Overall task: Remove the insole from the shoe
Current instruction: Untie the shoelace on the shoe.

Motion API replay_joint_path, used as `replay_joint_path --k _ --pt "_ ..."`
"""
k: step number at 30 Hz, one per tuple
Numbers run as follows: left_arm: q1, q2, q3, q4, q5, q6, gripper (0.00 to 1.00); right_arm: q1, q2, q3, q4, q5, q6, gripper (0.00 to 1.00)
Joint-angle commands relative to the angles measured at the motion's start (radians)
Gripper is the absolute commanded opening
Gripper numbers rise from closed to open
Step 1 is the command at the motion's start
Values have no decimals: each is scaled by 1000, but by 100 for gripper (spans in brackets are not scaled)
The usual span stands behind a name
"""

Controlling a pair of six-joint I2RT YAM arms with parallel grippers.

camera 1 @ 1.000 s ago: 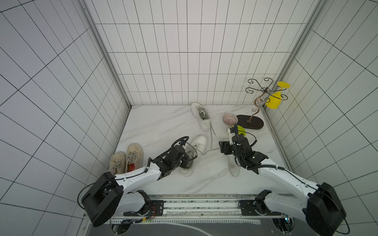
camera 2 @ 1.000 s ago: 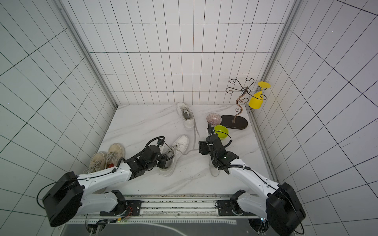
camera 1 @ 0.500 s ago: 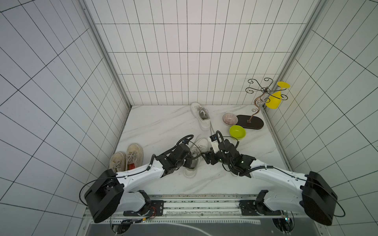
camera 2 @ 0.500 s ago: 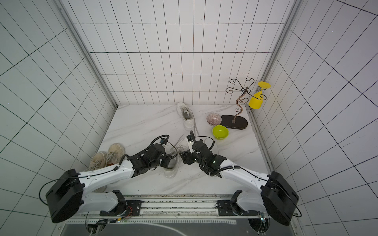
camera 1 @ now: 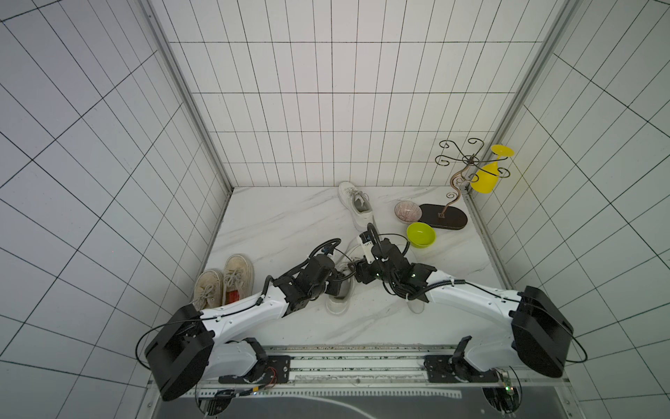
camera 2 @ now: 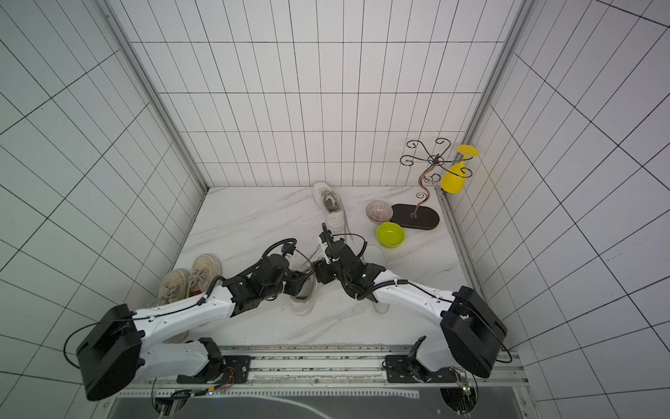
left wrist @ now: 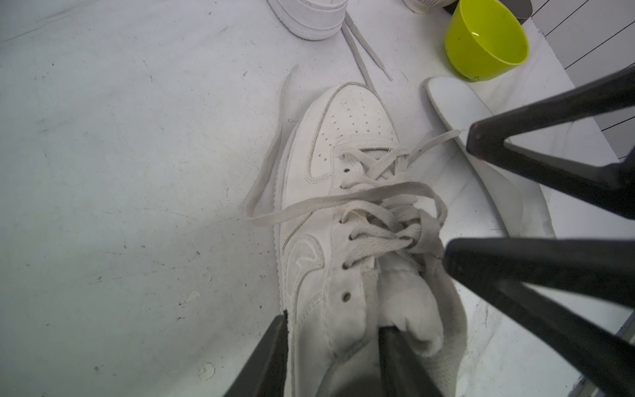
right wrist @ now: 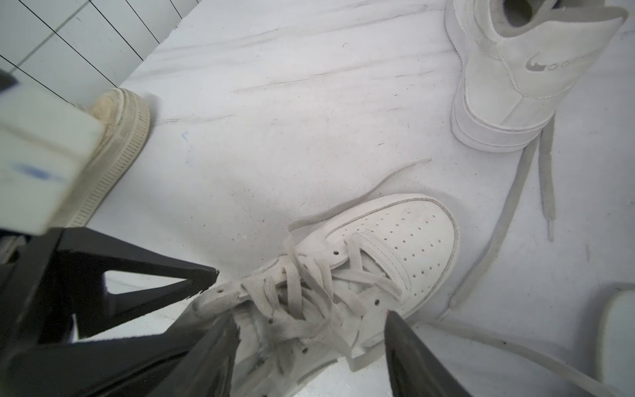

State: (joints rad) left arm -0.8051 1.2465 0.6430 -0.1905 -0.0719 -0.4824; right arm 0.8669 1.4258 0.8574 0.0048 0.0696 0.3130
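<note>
White leather shoe (left wrist: 343, 137) sits mid-table (camera 1: 282, 225) btwn both arms. Its toe is perforated, flat woven laces lie loose and tangled over the tongue, and the collar lining is fuzzy.

L gripper (left wrist: 333, 323) stands parted astride the shoe's side wall, one black finger down inside the collar, the other outside by the ribbed sole edge. Whether they squeeze the wall can't be told. R gripper (right wrist: 311, 318) is spread wide over the lace area, a tapered finger each side, gripping nothing.

Insole (left wrist: 453, 103), a smooth white slab w/ rounded tip and raised rim, lies out of the shoe on the table just beside it, on the R arm's side.

Also on the scuffed, marble-veined top:
- a twin shoe (camera 1: 357, 206) near the back wall, laces trailing
- a glossy lime bowl (camera 1: 420, 235)
- a ribbed bowl (camera 1: 406, 212) just beside the dark oval base of a curled wire stand (camera 1: 444, 217), a yellow goblet (camera 1: 487, 179) hung on one arm
- grubby beige canvas shoes (camera 1: 224, 283), a pair, by the L wall

In both top views the wrists hide most of the shoe; only its heel end shows. The R arm covers the insole's middle. The L wrist view cuts off the heel, and R fingers cross the insole there. A white block at the R wrist view's edge is too blurred to identify.
</note>
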Motion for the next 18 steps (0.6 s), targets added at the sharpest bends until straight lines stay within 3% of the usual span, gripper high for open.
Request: replay_joint_path --k 1,6,18 --pt "2 8 -8 54 7 16 39 12 26 117 -62 57 -15 62" --pt "2 10 -17 62 12 19 36 14 56 130 -82 46 -18 54" --pt "2 19 -26 89 19 20 36 39 22 101 -59 -16 -30 56"
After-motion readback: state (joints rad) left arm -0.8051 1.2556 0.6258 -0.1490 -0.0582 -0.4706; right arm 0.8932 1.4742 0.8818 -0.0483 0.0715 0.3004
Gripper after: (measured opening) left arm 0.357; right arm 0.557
